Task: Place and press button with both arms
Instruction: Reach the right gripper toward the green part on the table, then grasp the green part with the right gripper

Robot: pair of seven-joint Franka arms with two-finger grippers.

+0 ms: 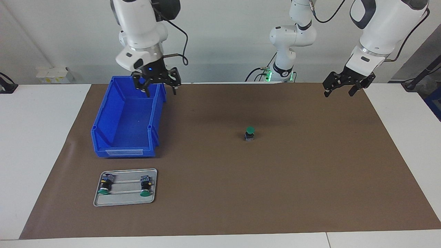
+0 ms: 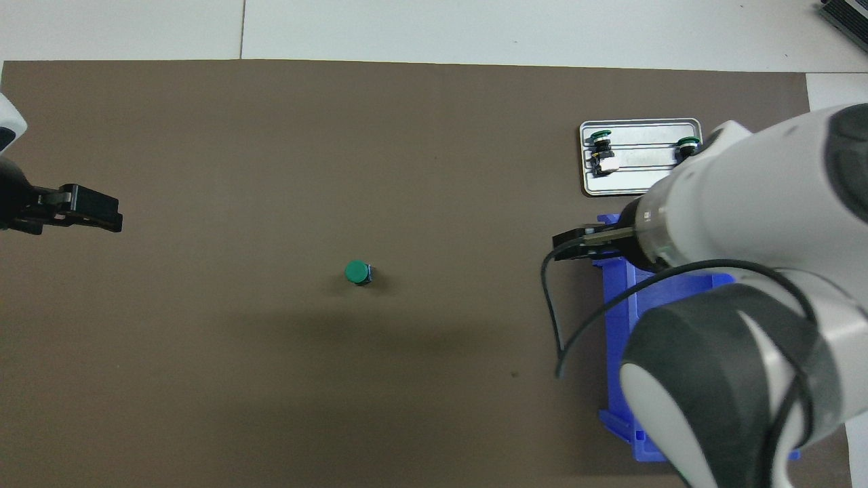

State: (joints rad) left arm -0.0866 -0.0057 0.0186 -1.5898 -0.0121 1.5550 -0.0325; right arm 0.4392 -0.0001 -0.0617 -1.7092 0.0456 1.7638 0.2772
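Observation:
One button stands upright on the brown mat, green cap up, near the middle of the table; it also shows in the overhead view. My right gripper is open and empty, up in the air over the blue bin's corner nearest the silver tray. In the overhead view the right gripper shows only in part. My left gripper is open and empty, raised over the mat's edge at the left arm's end; it also shows in the overhead view. Both grippers are well apart from the button.
A silver tray holds two more buttons lying on their sides, farther from the robots than the bin. In the overhead view the right arm covers most of the bin and part of the tray.

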